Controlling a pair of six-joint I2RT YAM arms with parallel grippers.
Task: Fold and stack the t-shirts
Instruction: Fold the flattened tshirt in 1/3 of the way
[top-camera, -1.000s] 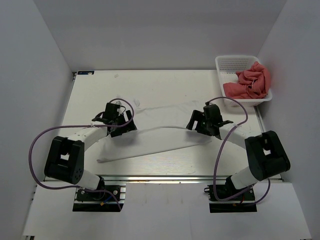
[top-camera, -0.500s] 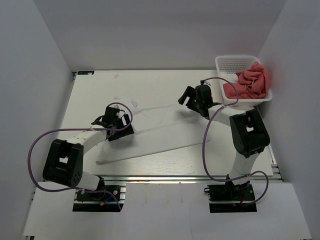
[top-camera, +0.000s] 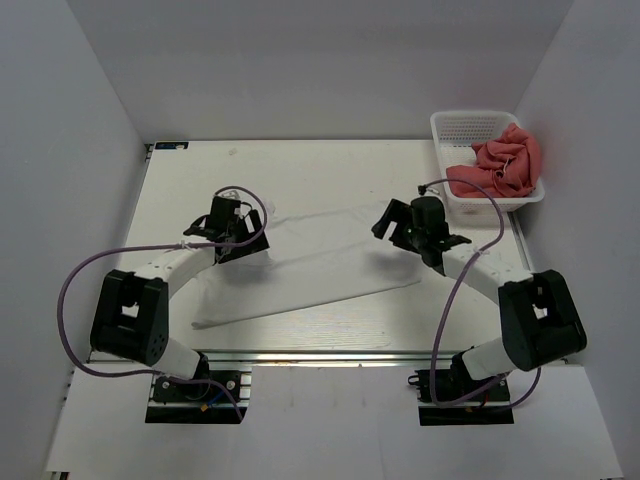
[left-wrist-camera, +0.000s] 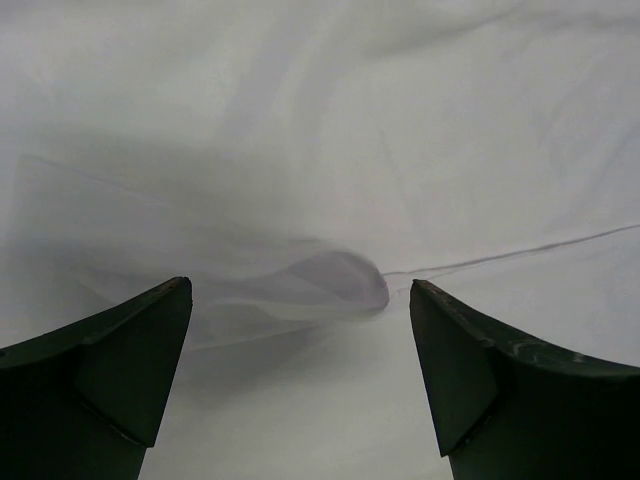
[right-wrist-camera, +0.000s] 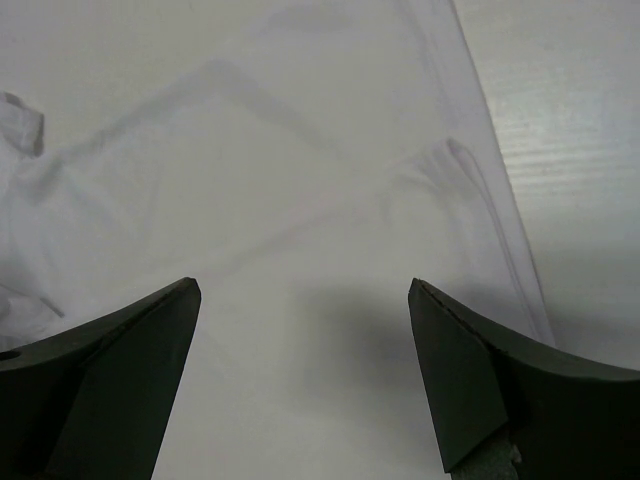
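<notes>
While left fingers gape, white t-shirt below

Top external: fixed high behind the arm bases, tilted down and forward, far enough back to take in the whole worktop up to the back wall. Left wrist: very close, looking down between the fingers of the left gripper onto the white t-shirt. Right wrist: equally close on the right gripper, over the shirt's edge with bare worktop at frame right. All three share that shirt; only the overhead shows most of it.
</notes>
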